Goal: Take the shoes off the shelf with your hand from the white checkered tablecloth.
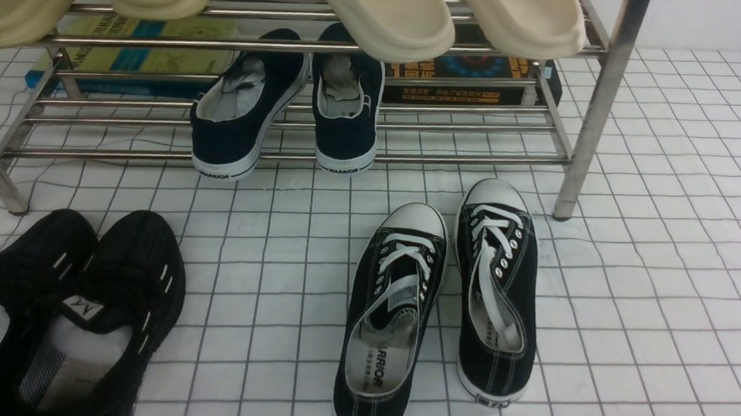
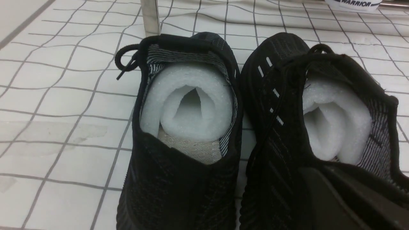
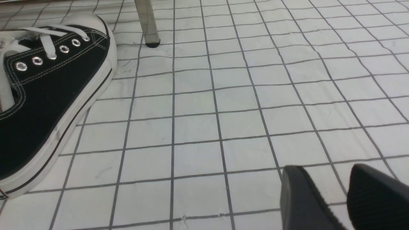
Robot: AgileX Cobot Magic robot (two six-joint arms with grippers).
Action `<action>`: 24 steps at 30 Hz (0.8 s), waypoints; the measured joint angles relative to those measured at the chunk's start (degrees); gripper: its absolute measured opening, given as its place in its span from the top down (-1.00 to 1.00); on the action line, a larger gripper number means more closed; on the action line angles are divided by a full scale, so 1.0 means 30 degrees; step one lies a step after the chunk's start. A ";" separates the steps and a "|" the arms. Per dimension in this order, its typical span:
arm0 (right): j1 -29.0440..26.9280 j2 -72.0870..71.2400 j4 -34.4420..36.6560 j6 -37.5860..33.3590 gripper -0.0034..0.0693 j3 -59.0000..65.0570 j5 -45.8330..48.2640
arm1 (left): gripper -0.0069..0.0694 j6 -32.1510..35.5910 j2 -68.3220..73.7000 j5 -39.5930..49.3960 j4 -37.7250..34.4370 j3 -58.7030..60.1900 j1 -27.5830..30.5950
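Note:
The shoes, two all-black knit sneakers (image 1: 128, 270) with white stuffing, stand side by side on the white checkered tablecloth (image 1: 662, 284) at the front left, before the shelf (image 1: 602, 106). In the left wrist view both shoes (image 2: 179, 185) show from behind. My left gripper (image 2: 335, 182) is shut on the heel collar of the sneaker nearer the middle (image 2: 274, 95). My right gripper (image 3: 322, 172) hangs open over bare cloth, to the right of a canvas sneaker (image 3: 48, 105), with nothing between its fingers. Neither gripper shows in the front view.
Navy white-soled slip-ons (image 1: 248, 110) rest on the shelf's lower bars. Beige slippers (image 1: 382, 9) sit on the upper tier. Two black canvas sneakers with white laces (image 1: 396, 312) lie on the cloth at the middle. Books (image 1: 142, 46) lie behind the rack.

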 joint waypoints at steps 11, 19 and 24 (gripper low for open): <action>0.0000 0.0000 0.0000 0.0000 0.25 0.0000 0.0000 | 0.69 0.0000 0.0000 0.0000 0.0000 0.0000 0.0000; 0.0000 0.0000 0.0000 0.0000 0.25 0.0000 0.0000 | 0.68 0.0000 0.0000 0.0000 0.0000 0.0000 0.0000; 0.0000 0.0000 0.0000 0.0000 0.25 0.0000 0.0000 | 0.68 0.0000 0.0000 0.0000 0.0000 0.0000 0.0000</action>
